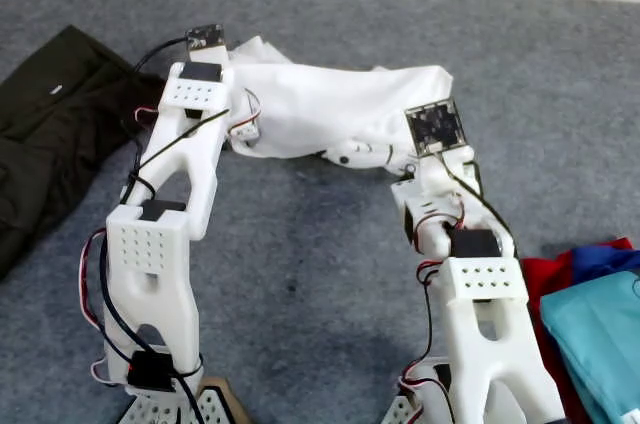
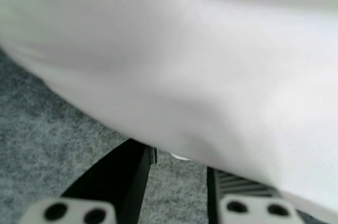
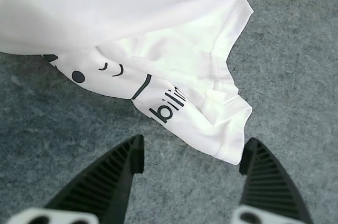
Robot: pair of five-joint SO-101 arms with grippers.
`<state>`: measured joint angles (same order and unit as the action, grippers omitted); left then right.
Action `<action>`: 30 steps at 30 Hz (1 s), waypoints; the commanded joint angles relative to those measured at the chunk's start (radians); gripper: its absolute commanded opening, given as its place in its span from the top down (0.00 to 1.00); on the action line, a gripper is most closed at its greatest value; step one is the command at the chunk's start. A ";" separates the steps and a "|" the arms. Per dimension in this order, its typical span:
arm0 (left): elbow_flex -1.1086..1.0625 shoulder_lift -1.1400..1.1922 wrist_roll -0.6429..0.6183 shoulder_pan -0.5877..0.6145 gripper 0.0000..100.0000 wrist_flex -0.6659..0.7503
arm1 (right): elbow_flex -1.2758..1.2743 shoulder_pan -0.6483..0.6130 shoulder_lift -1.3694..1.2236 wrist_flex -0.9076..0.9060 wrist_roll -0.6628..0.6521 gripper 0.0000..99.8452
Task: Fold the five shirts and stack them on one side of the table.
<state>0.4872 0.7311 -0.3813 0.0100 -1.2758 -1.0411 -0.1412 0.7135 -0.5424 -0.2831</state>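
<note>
The right gripper [image 3: 190, 152] is held open beside the white shirt [image 3: 158, 34]; the left gripper [image 2: 178, 174] is partly open, but whether it is moving cannot be told. The cloth may be bunched if it is grasped unevenly.

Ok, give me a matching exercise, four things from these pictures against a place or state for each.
1 white cloth shirt
2 dark crumpled garment
3 teal folded shirt
4 right gripper

a high view's right edge
b open
c high view's left edge
d high view's upper middle

Pairs: 1-d, 2-c, 3-a, 4-b
</note>
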 commanded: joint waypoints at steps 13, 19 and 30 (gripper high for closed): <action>0.153 -0.344 -0.005 -0.068 0.99 -0.427 | -0.119 -0.004 0.039 0.151 0.091 0.71; 0.051 -0.591 -0.002 0.099 0.99 -0.480 | -0.119 -0.004 0.038 0.147 0.114 0.71; -0.403 -0.900 0.135 0.176 0.99 -0.353 | -0.116 -0.005 0.030 0.096 0.147 0.71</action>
<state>0.2186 -0.0944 -0.2616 0.1757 -1.7484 -1.1715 -0.1412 0.7227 -0.4427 -0.1481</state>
